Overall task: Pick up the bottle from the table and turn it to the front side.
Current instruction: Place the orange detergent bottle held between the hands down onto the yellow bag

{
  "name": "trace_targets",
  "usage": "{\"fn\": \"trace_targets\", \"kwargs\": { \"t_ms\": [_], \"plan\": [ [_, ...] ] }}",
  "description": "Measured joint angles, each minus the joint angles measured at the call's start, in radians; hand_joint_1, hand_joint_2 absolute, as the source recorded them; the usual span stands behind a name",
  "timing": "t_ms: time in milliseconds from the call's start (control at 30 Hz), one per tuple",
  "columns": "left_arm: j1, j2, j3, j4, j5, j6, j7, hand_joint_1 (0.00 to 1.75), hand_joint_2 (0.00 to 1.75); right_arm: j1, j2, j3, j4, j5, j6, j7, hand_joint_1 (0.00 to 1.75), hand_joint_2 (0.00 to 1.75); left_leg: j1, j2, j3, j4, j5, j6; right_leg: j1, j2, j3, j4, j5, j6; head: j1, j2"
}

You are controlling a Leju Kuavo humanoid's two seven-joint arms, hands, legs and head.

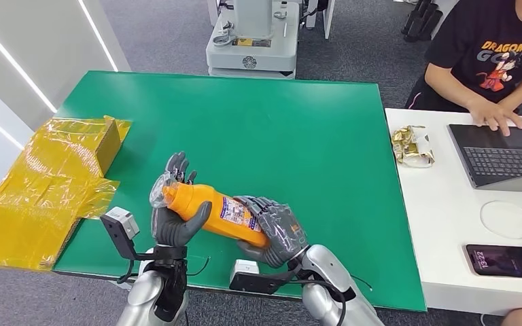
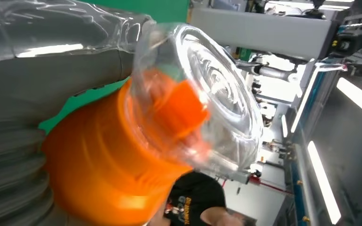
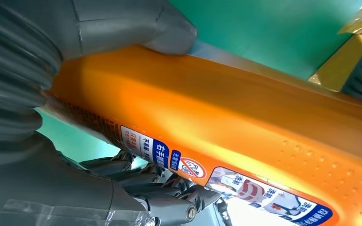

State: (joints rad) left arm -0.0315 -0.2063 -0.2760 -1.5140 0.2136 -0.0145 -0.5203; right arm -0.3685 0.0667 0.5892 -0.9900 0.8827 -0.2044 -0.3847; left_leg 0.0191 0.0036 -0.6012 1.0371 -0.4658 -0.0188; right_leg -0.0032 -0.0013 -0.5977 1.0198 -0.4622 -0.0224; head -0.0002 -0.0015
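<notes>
Right robot hand (image 1: 273, 234) and left robot hand (image 1: 177, 216) both grip the orange bottle (image 1: 214, 212) (off the worktop (image 1: 265, 129)) — lifted, pointing ten o'clock; turning unfinished.

Both robot hands hold the orange bottle up over the table.

The left hand (image 1: 177, 217) comes up from the bottom on its silver arm. Its palm faces the bottle and its fingers (image 1: 177, 165) stick up behind the bottle (image 1: 211, 212), at the end with the clear cap. Its thick grey thumb (image 1: 197, 216) lies across the front of the bottle. The right hand (image 1: 276, 234) comes in from the lower right. It wraps round the other end of the bottle, with its fingers curled over the top. In the right wrist view, its thumb (image 3: 136, 23) presses on one side and its dark fingers (image 3: 165, 197) on the other.
</notes>
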Motion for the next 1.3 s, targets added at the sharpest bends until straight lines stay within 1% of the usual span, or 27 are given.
{"fn": "trace_targets", "kwargs": {
  "t_ms": [33, 433, 667, 700, 733, 800, 833, 867, 967, 1067, 1300],
  "plan": [
    [0.000, -0.001, 0.000, 0.001, 0.000, -0.002, 0.000, 1.75, 1.75, -0.002, 0.004, 0.000, 0.005, 0.001, -0.001, 0.002, 1.75, 1.75, 0.000, 0.000, 0.000, 0.000, 0.000, 0.000, 0.000, 0.000, 0.000, 0.000, 0.000, 0.000, 0.000, 0.000],
    [-0.005, -0.004, 0.000, 0.012, -0.011, -0.019, -0.002, 1.75, 1.75, -0.005, 0.014, 0.000, 0.039, 0.008, -0.014, 0.005, 1.75, 1.75, 0.000, 0.000, 0.000, 0.000, 0.000, 0.000, 0.000, 0.000, 0.000, 0.000, 0.000, 0.000, 0.000, 0.000],
    [-0.006, -0.009, 0.000, 0.013, -0.010, -0.020, -0.003, 1.75, 1.75, 0.006, 0.014, 0.000, 0.038, 0.017, -0.001, 0.009, 1.75, 1.75, 0.000, 0.000, 0.000, 0.000, 0.000, 0.000, 0.000, 0.000, 0.000, 0.000, 0.000, 0.000, 0.000, 0.000],
    [-0.006, -0.010, 0.000, 0.013, -0.010, -0.020, -0.003, 1.75, 1.75, 0.007, 0.014, 0.000, 0.037, 0.018, 0.000, 0.010, 1.70, 1.75, 0.000, 0.000, 0.000, 0.000, 0.000, 0.000, 0.000, 0.000, 0.000, 0.000, 0.000, 0.000, 0.000, 0.000],
    [-0.006, -0.011, 0.000, 0.013, -0.010, -0.019, -0.004, 1.75, 1.75, 0.008, 0.015, 0.000, 0.037, 0.019, 0.000, 0.012, 1.42, 1.75, 0.000, 0.000, 0.000, 0.000, 0.000, 0.000, 0.000, 0.000, 0.000, 0.000, 0.000, 0.000, 0.000, 0.000],
    [-0.006, -0.013, 0.000, 0.013, -0.010, -0.019, -0.004, 1.75, 1.75, 0.011, 0.016, -0.002, 0.035, 0.021, 0.000, 0.015, 0.57, 1.75, 0.000, 0.000, 0.000, 0.000, 0.000, 0.000, 0.000, 0.000, 0.000, 0.000, 0.000, 0.000, 0.000, 0.000],
    [-0.006, -0.013, 0.000, 0.013, -0.011, -0.018, -0.006, 1.75, 1.75, 0.014, 0.018, -0.003, 0.033, 0.021, 0.000, 0.017, 0.20, 1.75, 0.000, 0.000, 0.000, 0.000, 0.000, 0.000, 0.000, 0.000, 0.000, 0.000, 0.000, 0.000, 0.000, 0.000],
    [-0.006, -0.013, 0.000, 0.013, -0.011, -0.017, -0.007, 1.75, 1.75, 0.016, 0.019, -0.004, 0.031, 0.019, -0.001, 0.017, 0.04, 1.75, 0.000, 0.000, 0.000, 0.000, 0.000, 0.000, 0.000, 0.000, 0.000, 0.000, 0.000, 0.000, 0.000, 0.000],
    [-0.007, -0.013, 0.001, 0.013, -0.012, -0.006, -0.010, 1.75, 1.75, 0.028, 0.024, -0.007, 0.014, 0.008, -0.007, 0.010, 0.00, 1.75, 0.000, 0.000, 0.000, 0.000, 0.000, 0.000, 0.000, 0.000, 0.000, 0.000, 0.000, 0.000, 0.000, 0.000],
    [-0.007, -0.012, 0.002, 0.013, -0.009, 0.003, -0.010, 1.75, 1.75, 0.039, 0.036, -0.008, -0.012, -0.025, -0.020, -0.011, 0.00, 1.75, 0.000, 0.000, 0.000, 0.000, 0.000, 0.000, 0.000, 0.000, 0.000, 0.000, 0.000, 0.000, 0.000, 0.000],
    [-0.008, -0.009, 0.002, 0.014, 0.006, 0.027, -0.019, 1.75, 1.75, 0.058, 0.056, -0.012, -0.093, -0.123, -0.085, -0.059, 0.00, 1.75, 0.000, 0.000, 0.000, 0.000, 0.000, 0.000, 0.000, 0.000, 0.000, 0.000, 0.000, 0.000, 0.000, 0.000]
  ]
}}
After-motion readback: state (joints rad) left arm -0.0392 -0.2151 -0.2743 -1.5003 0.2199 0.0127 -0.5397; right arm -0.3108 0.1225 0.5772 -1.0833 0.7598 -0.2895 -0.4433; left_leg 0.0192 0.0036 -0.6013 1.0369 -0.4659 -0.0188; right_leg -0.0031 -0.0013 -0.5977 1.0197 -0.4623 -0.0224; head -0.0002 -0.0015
